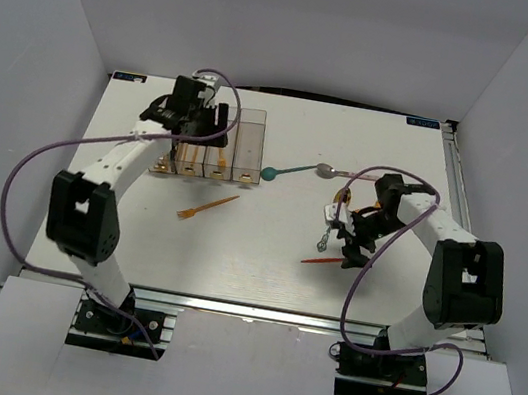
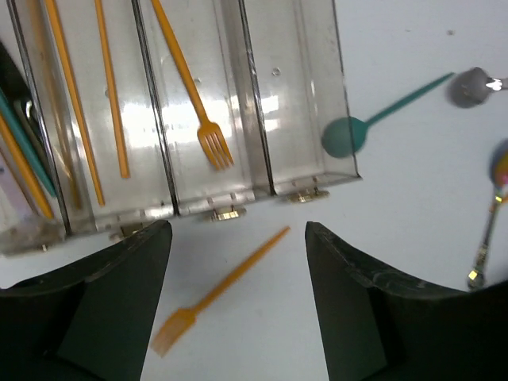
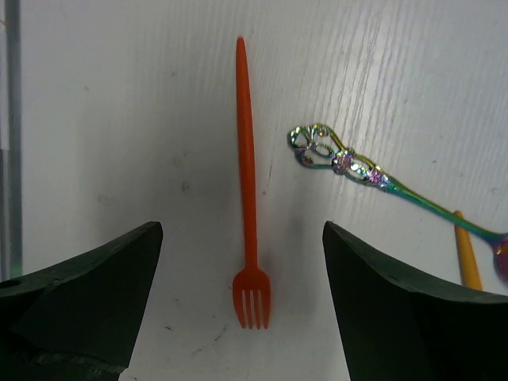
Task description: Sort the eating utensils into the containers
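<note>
A white table (image 1: 264, 258) carried four joined clear bins (image 2: 238, 95) at rear left, some holding orange utensils. The left gripper (image 2: 238, 238) hung spread and empty just before them, over a loose orange fork (image 2: 222, 290). The right gripper (image 3: 242, 238), spread wide, framed a red fork (image 3: 248, 198) lying beside an iridescent spoon (image 3: 349, 163).

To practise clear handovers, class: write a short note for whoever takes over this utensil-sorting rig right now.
Left claw: open, empty, by the containers.
Right claw: open, empty, straddling the red fork from above.
Done: several utensils are in the bins, including the binned orange fork.
Left to do: on the table lie the loose orange fork, teal spoon, red fork, iridescent spoon and grey spoon.
</note>
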`<action>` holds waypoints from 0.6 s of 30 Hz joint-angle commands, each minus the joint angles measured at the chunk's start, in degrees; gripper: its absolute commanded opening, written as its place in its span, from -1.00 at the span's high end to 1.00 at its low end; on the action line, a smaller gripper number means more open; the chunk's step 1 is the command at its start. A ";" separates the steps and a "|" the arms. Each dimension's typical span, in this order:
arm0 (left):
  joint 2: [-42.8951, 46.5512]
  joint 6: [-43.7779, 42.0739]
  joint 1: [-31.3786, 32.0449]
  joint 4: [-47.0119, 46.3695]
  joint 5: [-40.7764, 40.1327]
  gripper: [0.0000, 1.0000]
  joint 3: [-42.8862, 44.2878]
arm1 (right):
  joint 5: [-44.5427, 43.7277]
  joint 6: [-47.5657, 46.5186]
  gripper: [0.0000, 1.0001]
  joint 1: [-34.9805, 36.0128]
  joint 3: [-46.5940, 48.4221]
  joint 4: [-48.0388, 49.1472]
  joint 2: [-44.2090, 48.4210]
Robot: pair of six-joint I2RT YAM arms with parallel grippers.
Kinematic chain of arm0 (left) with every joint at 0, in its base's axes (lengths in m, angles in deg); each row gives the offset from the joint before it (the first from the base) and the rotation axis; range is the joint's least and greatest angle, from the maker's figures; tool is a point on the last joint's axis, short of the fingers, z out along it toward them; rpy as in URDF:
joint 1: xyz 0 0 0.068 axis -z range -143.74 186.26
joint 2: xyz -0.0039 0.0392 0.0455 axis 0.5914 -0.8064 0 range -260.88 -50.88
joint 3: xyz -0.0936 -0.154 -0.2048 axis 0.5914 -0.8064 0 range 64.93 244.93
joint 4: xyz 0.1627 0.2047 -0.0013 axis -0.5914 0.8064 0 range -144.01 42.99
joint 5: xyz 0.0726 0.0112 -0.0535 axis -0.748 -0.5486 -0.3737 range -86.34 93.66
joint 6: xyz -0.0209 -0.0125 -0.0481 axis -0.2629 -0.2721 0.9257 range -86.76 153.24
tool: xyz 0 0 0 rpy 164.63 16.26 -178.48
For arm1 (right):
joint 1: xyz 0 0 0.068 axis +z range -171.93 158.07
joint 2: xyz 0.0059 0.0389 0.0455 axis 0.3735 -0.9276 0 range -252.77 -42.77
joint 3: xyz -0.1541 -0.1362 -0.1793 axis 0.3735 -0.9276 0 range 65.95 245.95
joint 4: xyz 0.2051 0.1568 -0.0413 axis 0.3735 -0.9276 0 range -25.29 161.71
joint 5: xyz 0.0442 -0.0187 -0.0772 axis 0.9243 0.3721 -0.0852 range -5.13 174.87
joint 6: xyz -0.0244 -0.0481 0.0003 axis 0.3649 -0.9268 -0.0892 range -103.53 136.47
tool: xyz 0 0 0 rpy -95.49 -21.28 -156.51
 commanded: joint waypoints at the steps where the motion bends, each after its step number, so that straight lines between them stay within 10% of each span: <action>1: 10.50 6.38 -0.90 -3.71 4.50 -0.58 -7.24 | -5.85 0.66 -0.76 0.16 -2.54 7.81 1.88; 12: 32.13 20.95 -1.86 -10.12 8.73 -0.56 -28.42 | -15.78 8.14 -0.55 2.70 -12.20 21.45 0.73; 18: 39.34 31.16 -1.95 -18.99 8.90 -0.55 -36.87 | -17.37 2.80 0.30 3.06 -18.19 22.70 5.03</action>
